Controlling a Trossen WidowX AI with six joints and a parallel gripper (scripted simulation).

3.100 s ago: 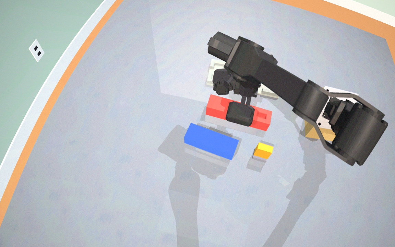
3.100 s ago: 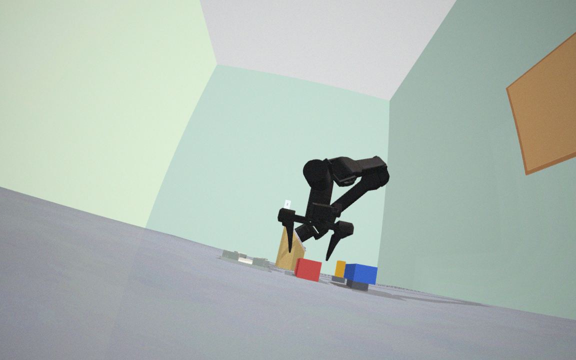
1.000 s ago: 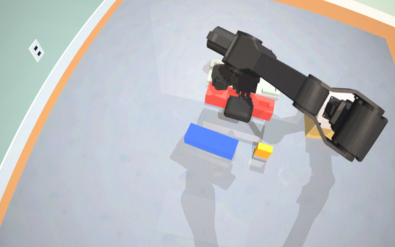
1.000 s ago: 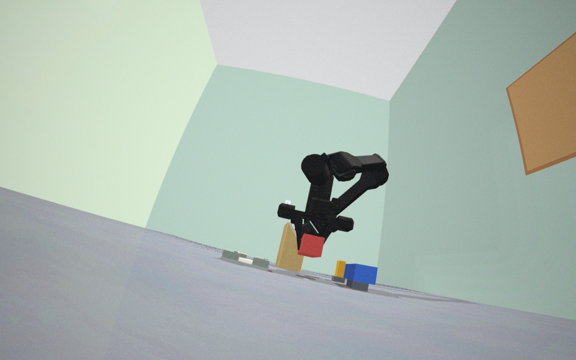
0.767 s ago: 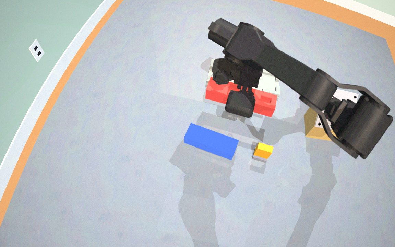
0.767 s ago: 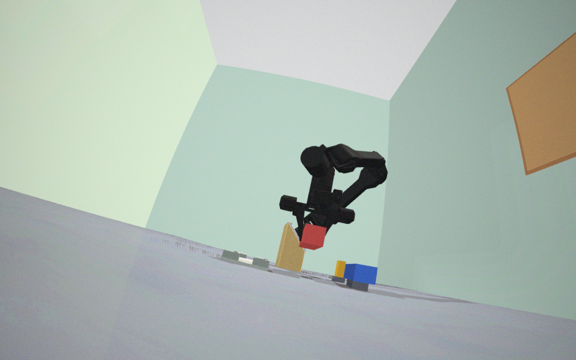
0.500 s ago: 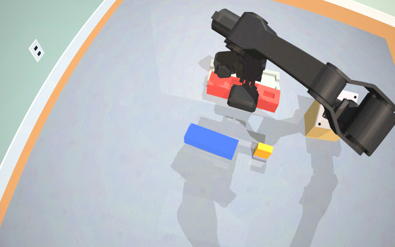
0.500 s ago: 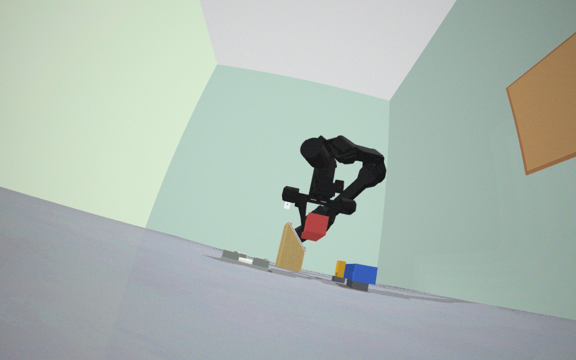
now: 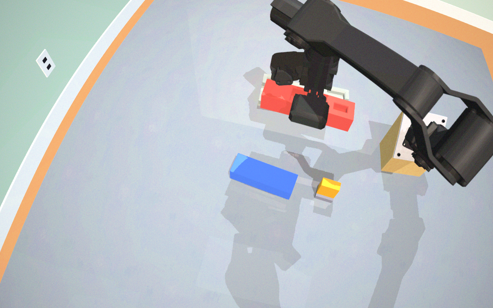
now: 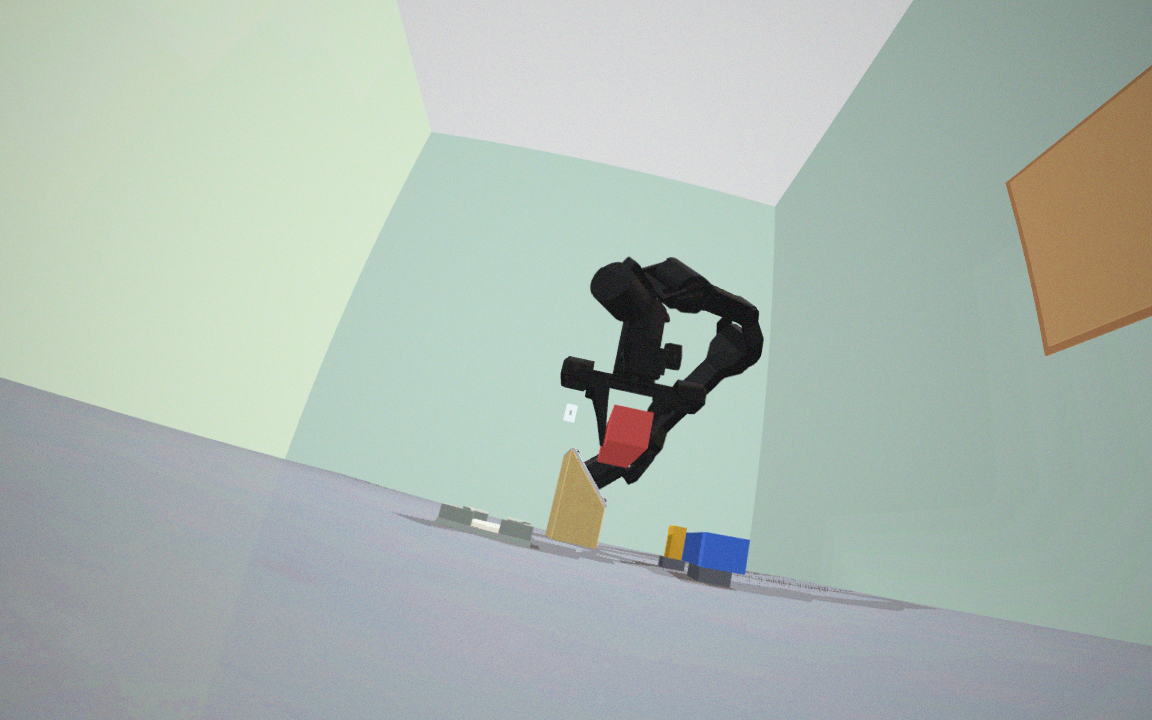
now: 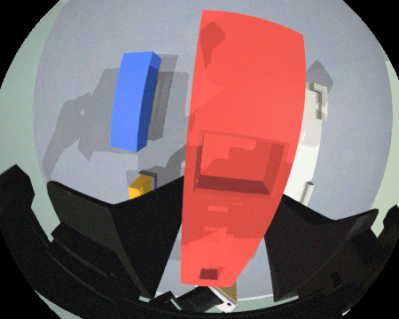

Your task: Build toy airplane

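My gripper point(image 10: 626, 443) point(image 11: 225, 186) is shut on the red fuselage point(image 9: 275, 97) point(image 10: 632, 419) point(image 11: 248, 80) and holds it level, high above the table. Its large and small sockets face up in the wrist view. The pale cradle point(image 9: 342, 93) point(image 10: 516, 530) point(image 11: 309, 120) lies below; the fuselage and arm hide much of it in the top view, and it shows to the right of the fuselage in the wrist view. The blue wing point(image 9: 263, 176) point(image 10: 714, 552) point(image 11: 133, 102) and the yellow tail fin point(image 9: 328, 187) point(image 10: 675, 541) point(image 11: 138, 188) each stand on a low support. Their tabs are hidden.
A tan block point(image 9: 390, 149) point(image 10: 576, 510) with a sloping white top stands near the arm's base, to the right of the cradle in the top view. The tail fin stands close beyond one end of the wing.
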